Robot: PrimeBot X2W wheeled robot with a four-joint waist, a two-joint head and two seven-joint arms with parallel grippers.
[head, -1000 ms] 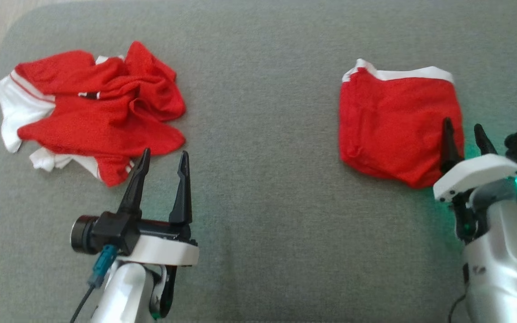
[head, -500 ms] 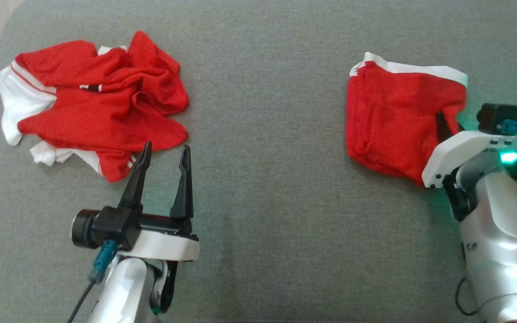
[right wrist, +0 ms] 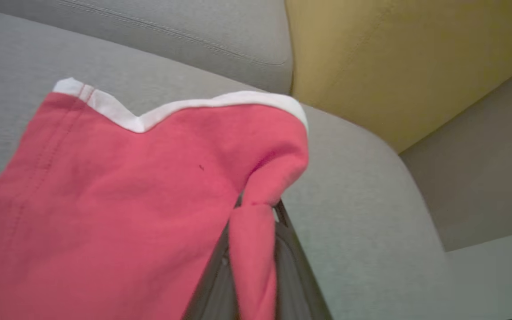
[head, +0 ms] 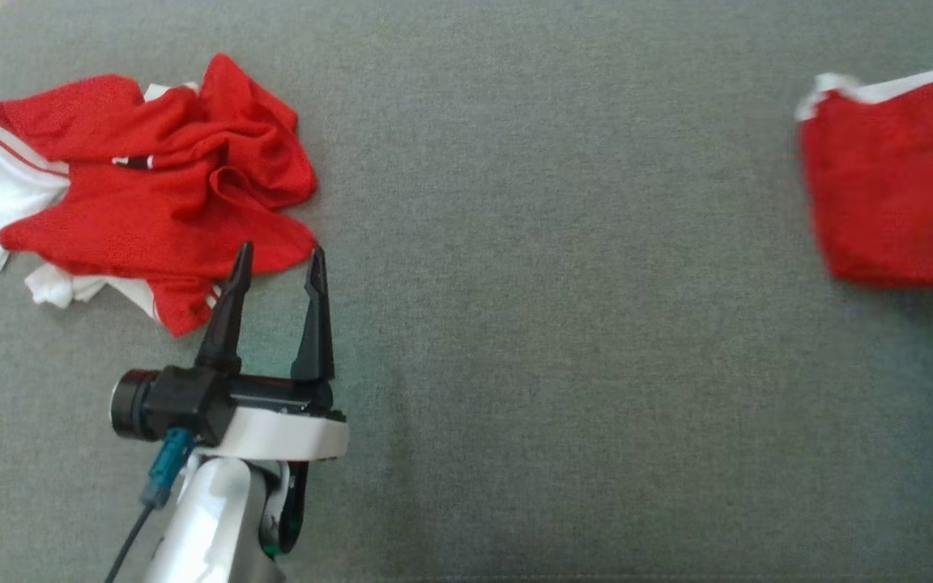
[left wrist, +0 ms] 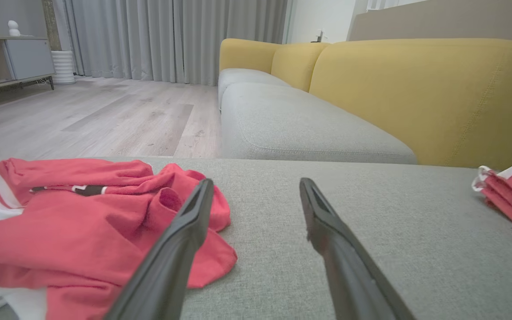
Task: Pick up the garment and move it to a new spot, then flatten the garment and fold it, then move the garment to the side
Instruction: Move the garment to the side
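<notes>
Home living room.
Under the left jaws, a grey upholstered seat (left wrist: 371, 213); straight ahead of them, a yellow-backed sofa (left wrist: 416, 89) with grey seat cushions. Farther off and to the left of the jaws: pale wood-plank floor (left wrist: 105, 115), floor-length grey curtains (left wrist: 171, 40), low cabinet (left wrist: 25, 58) on slim legs, white ribbed pot (left wrist: 63, 66) beside it.

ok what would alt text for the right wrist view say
A folded red garment with white trim is pinched by one edge between the two dark fingers of the right gripper, which is shut on the fabric. Behind it lies a grey cushion, with a yellow sofa back at the upper right.
</notes>
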